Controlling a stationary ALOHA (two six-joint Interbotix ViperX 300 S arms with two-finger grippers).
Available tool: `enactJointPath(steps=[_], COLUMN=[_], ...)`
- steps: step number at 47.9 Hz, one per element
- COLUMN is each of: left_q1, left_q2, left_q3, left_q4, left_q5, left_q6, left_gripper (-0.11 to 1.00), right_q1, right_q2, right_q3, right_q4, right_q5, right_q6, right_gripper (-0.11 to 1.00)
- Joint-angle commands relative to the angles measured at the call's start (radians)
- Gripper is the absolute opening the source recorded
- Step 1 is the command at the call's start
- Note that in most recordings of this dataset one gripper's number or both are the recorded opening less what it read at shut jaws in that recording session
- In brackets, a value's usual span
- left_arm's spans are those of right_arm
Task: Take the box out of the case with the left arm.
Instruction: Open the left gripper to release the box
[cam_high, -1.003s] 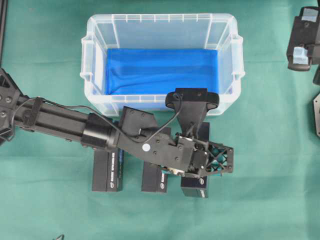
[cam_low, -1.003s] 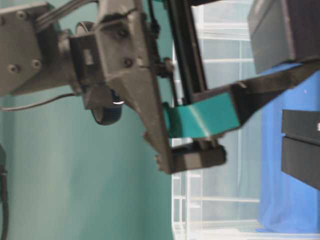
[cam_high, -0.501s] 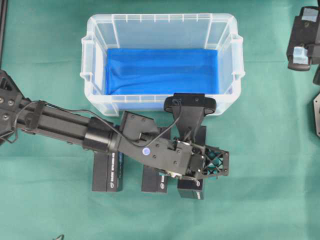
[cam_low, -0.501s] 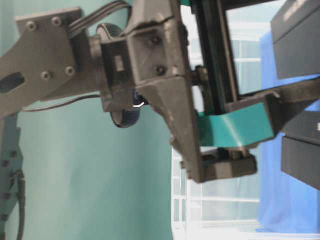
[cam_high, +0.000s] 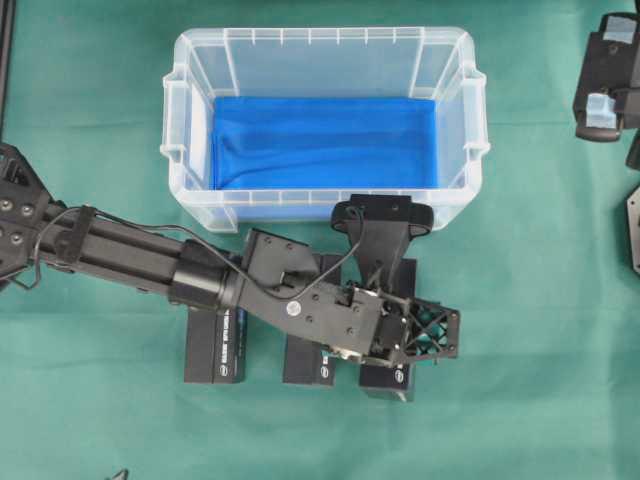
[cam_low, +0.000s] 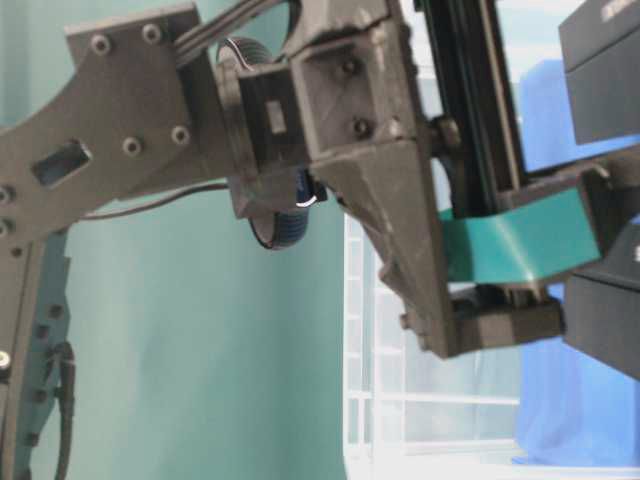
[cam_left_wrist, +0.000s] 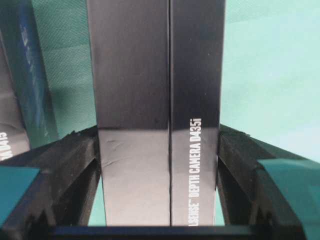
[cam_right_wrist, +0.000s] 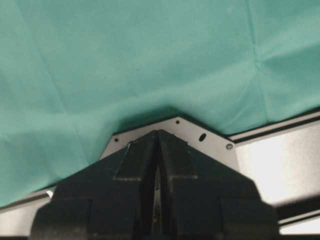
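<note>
The clear case (cam_high: 320, 42) stands at the back, holding only its blue lining (cam_high: 325, 140). A long black box (cam_high: 392, 380) is outside it, low over the green cloth just in front of the case. My left gripper (cam_high: 395, 345) is shut on this box. In the left wrist view the box (cam_left_wrist: 155, 100) runs between both fingers (cam_left_wrist: 75, 155), whose tips press its long sides; the left gripper (cam_left_wrist: 157, 150) straddles it. The table-level view shows a black finger (cam_low: 520, 240) against the box (cam_low: 605, 60). My right gripper (cam_right_wrist: 157, 145) is shut and empty.
Two more black boxes (cam_high: 215, 345) (cam_high: 305, 360) lie side by side on the cloth left of the held one, partly under my left arm. The right gripper (cam_high: 603, 105) is parked at the far right edge, over a metal plate (cam_right_wrist: 210, 142).
My left arm has shifted a little toward the front edge and lower, carrying the box with it. The grip is unchanged. The right arm has not moved.
</note>
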Motion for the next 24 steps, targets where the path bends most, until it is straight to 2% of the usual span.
enactJointPath(steps=[1, 4, 10, 24], left_q1=[-0.006, -0.006, -0.008, -0.003], left_q2=[-0.034, -0.035, -0.035, -0.038], left_q3=[-0.008, -0.005, -0.008, -0.012], left_q4=[0.002, 0.002, 0.0, -0.002], left_q5=[-0.005, -0.005, -0.005, -0.005], left_q6=[0.002, 0.003, 0.008, 0.006], left_gripper=[0.6, 0.64, 0.92, 0.91], right_q1=[0.0, 0.0, 0.0, 0.0], right_q2=[-0.005, -0.005, -0.005, -0.005], right_q3=[-0.009, -0.009, -0.009, -0.009], right_q4=[0.002, 0.002, 0.002, 0.002], right_q5=[-0.005, -0.005, -0.005, -0.005], right_q6=[0.0, 0.0, -0.003, -0.003], right_gripper=[0.01, 0.01, 0.01, 0.01])
